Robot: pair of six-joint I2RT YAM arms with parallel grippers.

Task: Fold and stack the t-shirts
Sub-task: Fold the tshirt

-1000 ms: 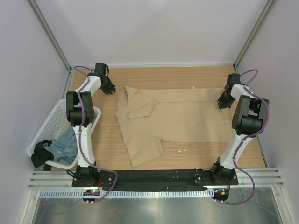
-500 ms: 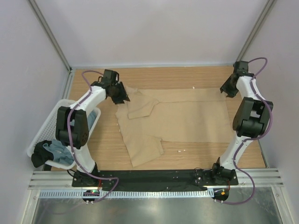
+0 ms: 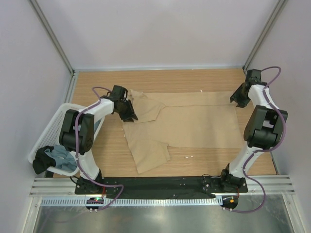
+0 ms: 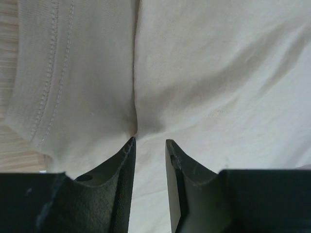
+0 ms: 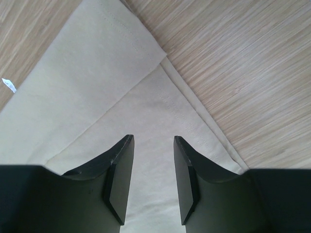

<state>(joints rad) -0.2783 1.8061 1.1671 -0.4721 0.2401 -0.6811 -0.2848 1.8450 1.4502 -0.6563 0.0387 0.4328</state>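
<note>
A tan t-shirt (image 3: 194,124) lies spread on the wooden table, its far edge folded over and one sleeve (image 3: 148,109) turned in. My left gripper (image 3: 130,112) hovers low over the shirt's left side by that sleeve. In the left wrist view this gripper (image 4: 149,141) is open by a narrow gap, with tan cloth (image 4: 218,73) below and a stitched sleeve hem (image 4: 46,82) to the left. My right gripper (image 3: 237,99) is over the shirt's far right corner, open (image 5: 153,138) above the doubled hem (image 5: 180,116) and holding nothing. A grey-blue t-shirt (image 3: 62,156) lies crumpled in the basket.
A white mesh basket (image 3: 51,127) stands at the table's left edge beside the left arm, with a dark cloth (image 3: 40,162) hanging at its near end. Small white scraps (image 3: 189,156) lie near the shirt's front. Walls close in at the back and both sides.
The left arm has swung from the far left corner onto the shirt's left side. Both grippers have opened. The right gripper shifted a little at the far right corner.
</note>
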